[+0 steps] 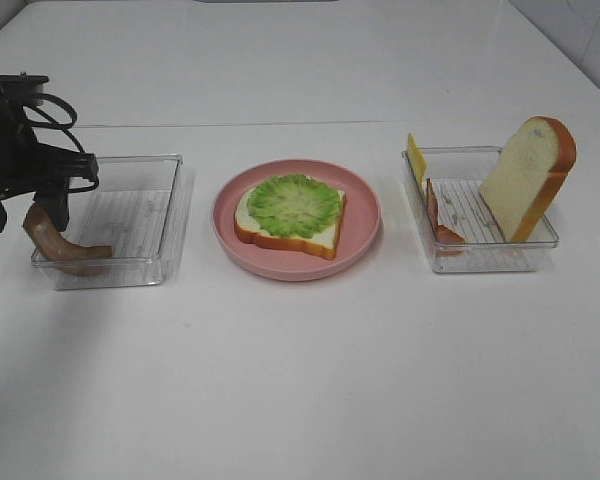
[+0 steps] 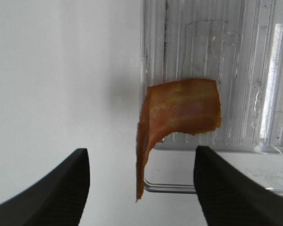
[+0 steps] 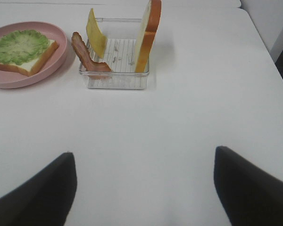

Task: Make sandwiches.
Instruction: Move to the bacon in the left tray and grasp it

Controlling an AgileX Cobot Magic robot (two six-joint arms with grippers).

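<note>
One reddish-brown bacon strip [image 1: 65,248] [image 2: 179,113] hangs over the edge of the left clear tray [image 1: 140,215] [image 2: 254,70], one end raised. My left gripper [image 1: 25,212] [image 2: 141,155] is open, with a finger on each side of that raised end, neither touching it. In the middle, a bread slice [image 1: 320,240] [image 3: 40,61] topped with green lettuce [image 1: 295,205] [image 3: 19,46] lies on the pink plate [image 1: 365,215] [image 3: 4,82]. The right tray [image 1: 490,260] [image 3: 115,80] holds an upright bread slice [image 1: 525,175] [image 3: 148,37], yellow cheese [image 1: 416,158] [image 3: 96,37] and another bacon strip [image 1: 442,215] [image 3: 85,54]. My right gripper [image 3: 145,155] is open with nothing in it, well in front of that tray.
The table is white, with a seam running across behind the trays. The left arm's black body and cables [image 1: 10,130] stand over the far left edge. The right arm is outside the exterior high view.
</note>
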